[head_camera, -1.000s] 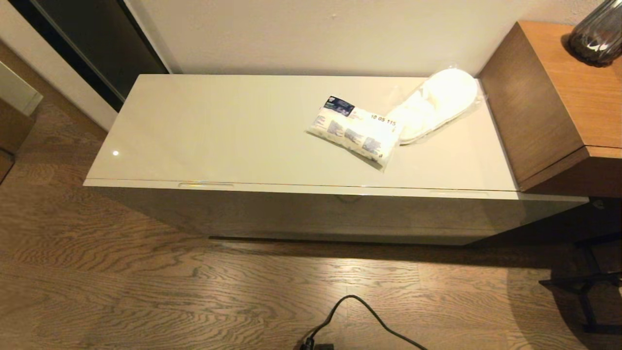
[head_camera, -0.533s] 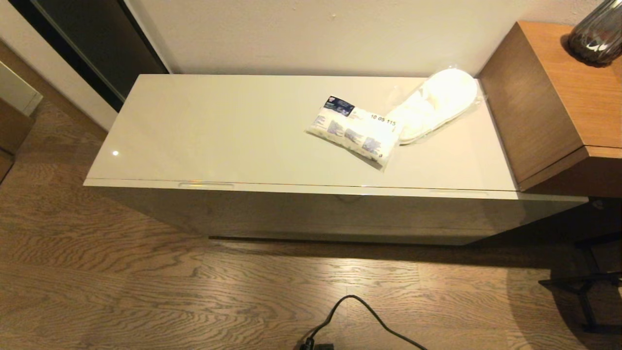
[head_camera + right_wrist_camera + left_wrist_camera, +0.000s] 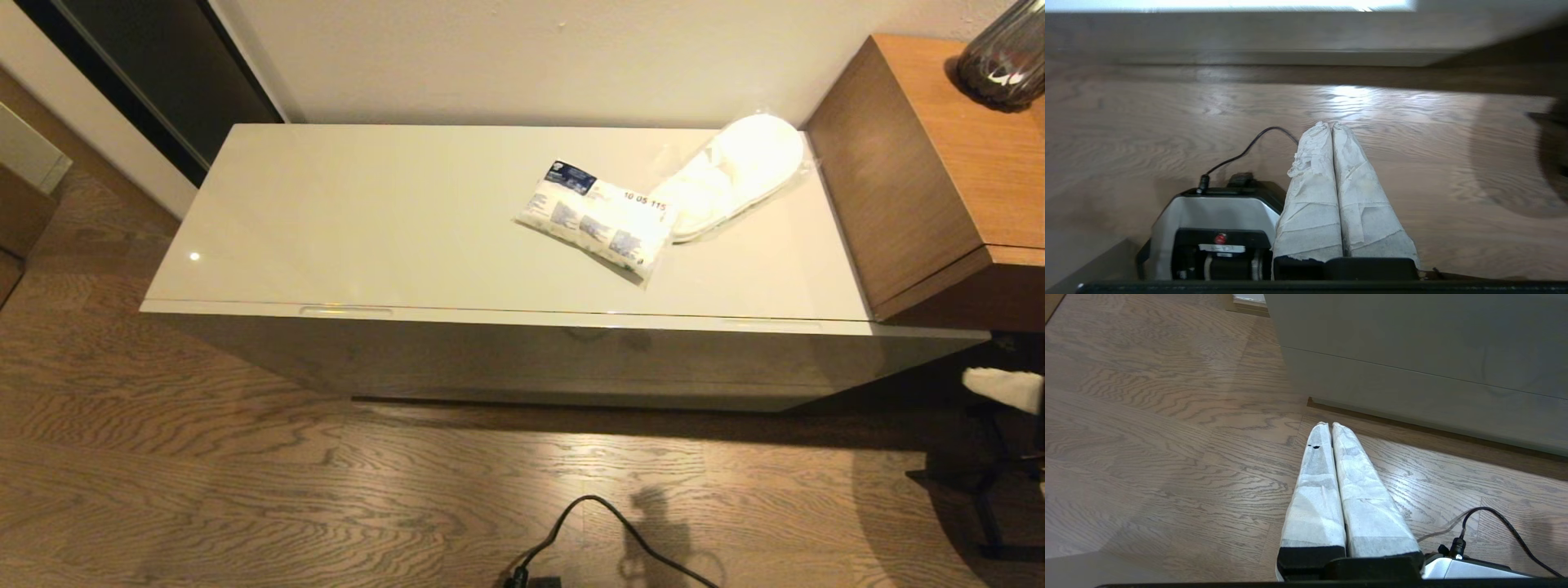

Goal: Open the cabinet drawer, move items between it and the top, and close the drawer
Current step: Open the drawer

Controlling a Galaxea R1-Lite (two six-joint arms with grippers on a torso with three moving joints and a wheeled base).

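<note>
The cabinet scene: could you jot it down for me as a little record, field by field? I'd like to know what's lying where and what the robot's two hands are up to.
cabinet drawer: shut, front flush under the top
top: holds both items, toward its right end
packet: white with blue print, lying flat, one end touching the slippers
slippers: white, in clear wrap, beside the wooden desk
left gripper: shut, empty, low over the floor in front of the cabinet
right gripper: shut, empty, above the floor, at the right edge of the head view
</note>
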